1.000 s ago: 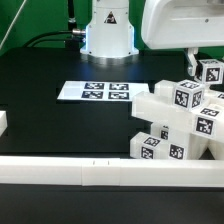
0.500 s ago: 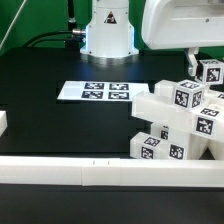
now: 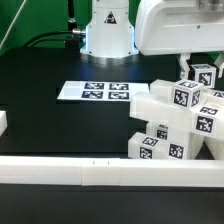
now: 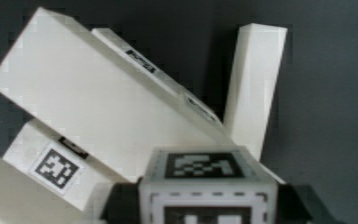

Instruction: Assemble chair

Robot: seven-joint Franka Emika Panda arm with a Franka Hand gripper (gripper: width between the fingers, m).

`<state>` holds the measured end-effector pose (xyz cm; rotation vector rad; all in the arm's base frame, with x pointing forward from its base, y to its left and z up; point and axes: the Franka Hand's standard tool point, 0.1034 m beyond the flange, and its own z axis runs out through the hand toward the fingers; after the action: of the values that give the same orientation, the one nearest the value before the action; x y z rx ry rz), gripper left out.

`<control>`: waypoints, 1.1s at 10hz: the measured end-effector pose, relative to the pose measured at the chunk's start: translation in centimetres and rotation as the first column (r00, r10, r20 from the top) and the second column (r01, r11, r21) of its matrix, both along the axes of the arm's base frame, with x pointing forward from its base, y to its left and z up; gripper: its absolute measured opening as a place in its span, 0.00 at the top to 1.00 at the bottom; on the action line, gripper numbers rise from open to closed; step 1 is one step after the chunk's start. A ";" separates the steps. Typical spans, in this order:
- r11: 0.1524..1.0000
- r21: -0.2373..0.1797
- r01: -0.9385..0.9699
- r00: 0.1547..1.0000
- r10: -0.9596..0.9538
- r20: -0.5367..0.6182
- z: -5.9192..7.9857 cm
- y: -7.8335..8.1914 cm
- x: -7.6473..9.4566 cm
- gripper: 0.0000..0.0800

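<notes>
One chair (image 3: 175, 125), partly assembled from white tagged blocks, sits on the black tabletop (image 3: 60, 120) to the exterior view's right of the marker board (image 3: 98, 91). The end effector (image 4: 197, 195) grips a short tagged post (image 3: 201, 75) just above the chair's upper far corner, fingers (image 4: 108, 200) flanking it.
</notes>
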<state>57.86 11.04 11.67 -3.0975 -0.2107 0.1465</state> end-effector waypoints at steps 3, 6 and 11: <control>1.000 0.001 0.001 1.000 -0.001 0.014 0.0 0.0 0.4 0.64; 1.000 0.001 0.002 1.000 -0.002 0.019 0.0 0.0 0.5 0.64; 0.999 -0.002 0.043 0.999 -0.043 0.018 0.0 0.0 0.5 0.64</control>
<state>58.32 11.07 11.70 -3.1036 -0.1450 0.1181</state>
